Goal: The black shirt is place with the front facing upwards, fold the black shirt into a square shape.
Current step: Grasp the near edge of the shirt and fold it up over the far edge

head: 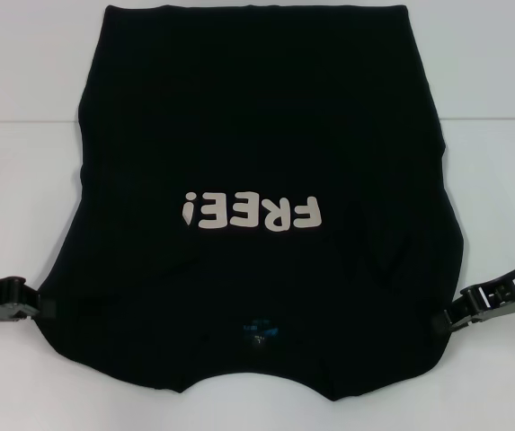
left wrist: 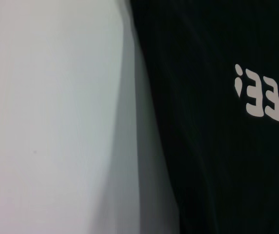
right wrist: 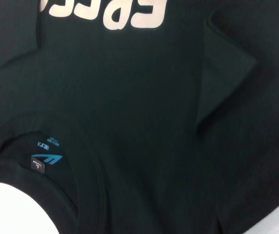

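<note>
The left end effector (head: 39,303) is positioned low at the left of the head view; the right end effector (head: 446,321) is positioned low at the right. Both arms are extended inward, horizontally.

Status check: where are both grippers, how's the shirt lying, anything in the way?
Left gripper and right gripper at the black shirt's side edges near the collar. Shirt face up, sleeves already folded in. Nothing in the way.

Off-white block lettering "FREE!" (head: 252,212) is printed on the front of the large black short-sleeved cloth T-shirt (head: 257,117); in the head view it is read upside down. A small blue neck label (right wrist: 46,158) is seen inside the collar, with a pale logo stroke; its small print is not legible.
</note>
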### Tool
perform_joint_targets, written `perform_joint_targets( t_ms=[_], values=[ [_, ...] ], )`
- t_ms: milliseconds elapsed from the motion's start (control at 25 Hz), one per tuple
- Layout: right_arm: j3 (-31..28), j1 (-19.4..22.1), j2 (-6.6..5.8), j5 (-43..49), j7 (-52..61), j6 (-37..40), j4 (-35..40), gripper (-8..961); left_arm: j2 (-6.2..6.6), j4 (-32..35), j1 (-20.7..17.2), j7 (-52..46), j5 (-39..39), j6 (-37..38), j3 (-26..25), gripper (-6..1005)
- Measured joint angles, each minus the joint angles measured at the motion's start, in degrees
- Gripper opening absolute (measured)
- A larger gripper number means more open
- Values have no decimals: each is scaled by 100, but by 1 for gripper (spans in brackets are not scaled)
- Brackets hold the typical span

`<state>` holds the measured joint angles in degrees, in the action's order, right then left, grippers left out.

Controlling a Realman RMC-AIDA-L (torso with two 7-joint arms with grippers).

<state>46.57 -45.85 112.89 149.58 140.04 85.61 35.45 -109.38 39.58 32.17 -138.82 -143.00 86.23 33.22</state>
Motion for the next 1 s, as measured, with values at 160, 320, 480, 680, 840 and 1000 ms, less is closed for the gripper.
perform_joint_targets(
  t_ms=[160,320,480,680,840,1000],
  values=[
    [4,-11,-1,1,2,8,11,356,11,-2,0,10,31,4,0,29],
    [4,-52,-35,1,-19,51,21,101,18,-7,18,36,31,97,18,29],
    [72,-79,-161,7,-100,314,109,71,101,-92,90,151,8,517,23,29],
    [358,-15,-310,145,-533,1246,400,77,375,-473,204,580,-115,1566,101,28],
    [384,33,-210,740,-1336,2341,463,81,411,-657,229,1193,-565,2754,291,28],
    [361,134,-10,1028,-1582,2730,459,86,285,-600,86,1441,-729,3081,749,28]
  ],
)
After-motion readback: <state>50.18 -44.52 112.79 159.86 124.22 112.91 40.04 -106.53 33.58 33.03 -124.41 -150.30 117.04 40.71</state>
